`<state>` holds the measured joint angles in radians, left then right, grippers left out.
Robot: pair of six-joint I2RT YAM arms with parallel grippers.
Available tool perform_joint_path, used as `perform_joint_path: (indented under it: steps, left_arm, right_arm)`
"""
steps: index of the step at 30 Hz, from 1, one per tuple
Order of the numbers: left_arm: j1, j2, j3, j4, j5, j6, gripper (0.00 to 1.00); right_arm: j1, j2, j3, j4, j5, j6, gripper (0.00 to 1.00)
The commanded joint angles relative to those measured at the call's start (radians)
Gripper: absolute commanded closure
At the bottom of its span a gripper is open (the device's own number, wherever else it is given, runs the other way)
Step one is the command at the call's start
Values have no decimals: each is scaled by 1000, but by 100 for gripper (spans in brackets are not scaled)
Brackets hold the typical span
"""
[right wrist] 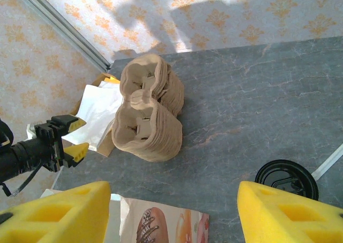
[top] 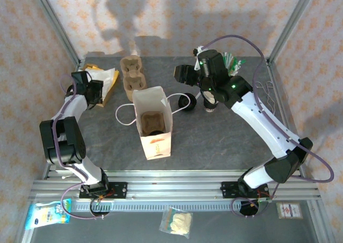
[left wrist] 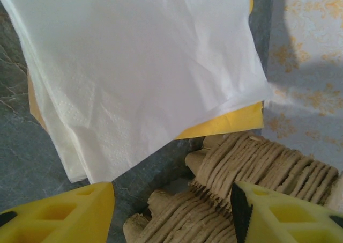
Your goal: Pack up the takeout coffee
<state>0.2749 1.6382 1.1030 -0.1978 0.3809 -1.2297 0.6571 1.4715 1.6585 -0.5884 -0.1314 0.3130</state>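
Note:
A small white paper cup with a dark lower band [top: 209,103] stands on the table, partly under my right arm. A round black lid [top: 186,102] [right wrist: 286,179] lies beside it, next to the paper bag [top: 153,126]. My right gripper [top: 181,73] [right wrist: 171,213] hovers open above the table behind the bag, with nothing between its fingers. My left gripper [top: 98,91] [left wrist: 171,216] [right wrist: 75,138] is open at the back left, low over the table beside the white napkins [left wrist: 134,66]. It holds nothing.
The open bag [right wrist: 161,224] holds a brown pulp tray [top: 153,122]. The tray stack [top: 132,76] [right wrist: 147,114] and napkins on yellow paper [top: 104,76] sit at the back left. A cup of straws [top: 231,64] stands back right. Frame posts bound the table.

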Motion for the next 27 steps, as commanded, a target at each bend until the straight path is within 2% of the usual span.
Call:
perform_joint_path:
  steps: [1, 19, 27]
  left_arm:
    - [-9, -5, -27, -37, -25, 14, 39]
    - [-11, 82, 11, -33, -38, 25, 38]
    - [-13, 81, 29, -23, -35, 17, 56]
  right_arm:
    - [-7, -17, -4, 23, 4, -8, 37]
    - [-7, -13, -19, 27, 3, -5, 37]
    - [-6, -18, -28, 30, 2, -2, 37]
